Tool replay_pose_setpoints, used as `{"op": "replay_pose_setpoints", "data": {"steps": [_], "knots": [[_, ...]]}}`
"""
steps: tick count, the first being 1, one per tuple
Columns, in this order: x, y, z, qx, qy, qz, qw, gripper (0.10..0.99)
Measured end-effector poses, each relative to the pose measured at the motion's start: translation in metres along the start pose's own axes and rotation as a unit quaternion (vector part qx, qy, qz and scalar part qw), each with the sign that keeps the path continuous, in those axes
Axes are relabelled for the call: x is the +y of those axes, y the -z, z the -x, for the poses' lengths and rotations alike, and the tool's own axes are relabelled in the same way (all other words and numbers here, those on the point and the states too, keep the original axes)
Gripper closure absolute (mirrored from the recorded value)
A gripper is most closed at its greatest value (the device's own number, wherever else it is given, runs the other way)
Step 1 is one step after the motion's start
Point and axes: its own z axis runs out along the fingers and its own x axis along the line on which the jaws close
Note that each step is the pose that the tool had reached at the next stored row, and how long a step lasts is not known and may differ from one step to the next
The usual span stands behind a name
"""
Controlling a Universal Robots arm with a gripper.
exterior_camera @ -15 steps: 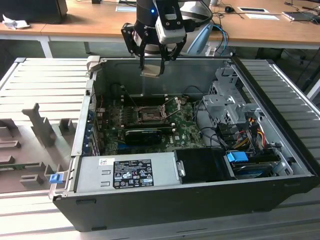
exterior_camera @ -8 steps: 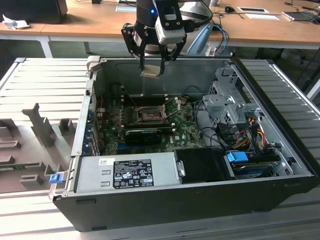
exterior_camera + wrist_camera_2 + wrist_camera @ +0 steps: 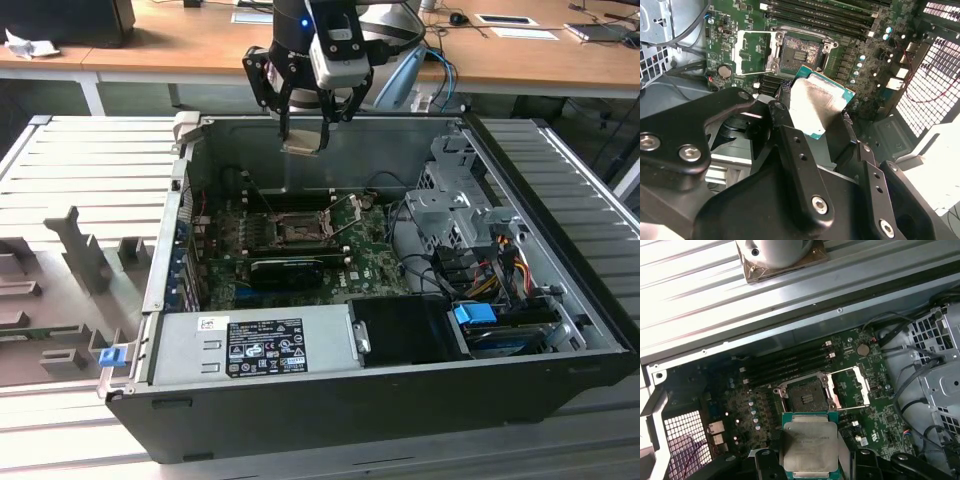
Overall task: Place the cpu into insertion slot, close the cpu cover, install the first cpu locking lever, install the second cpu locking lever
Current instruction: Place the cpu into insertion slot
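Fingers (image 3: 790,145) are clamping the cpu (image 3: 808,445) by two opposite edges, grey metal top facing both wrist cams. In the exterior view the gripper (image 3: 305,140) is hanging near the far wall of the open case (image 3: 350,420), well above the green board (image 3: 370,255). Slot (image 3: 804,395) is sitting bare down on that board, with the cover (image 3: 850,387) swung open to one side of it. Cpu is hovering clear of the slot, touching nothing but the fingers.
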Motion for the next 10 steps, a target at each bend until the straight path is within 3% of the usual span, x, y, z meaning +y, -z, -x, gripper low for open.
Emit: {"op": "replay_pose_setpoints", "data": {"steps": [10], "knots": [[0.0,-0.0001,0.0,-0.0004,-0.005,0.0001,1.0,0.561]]}}
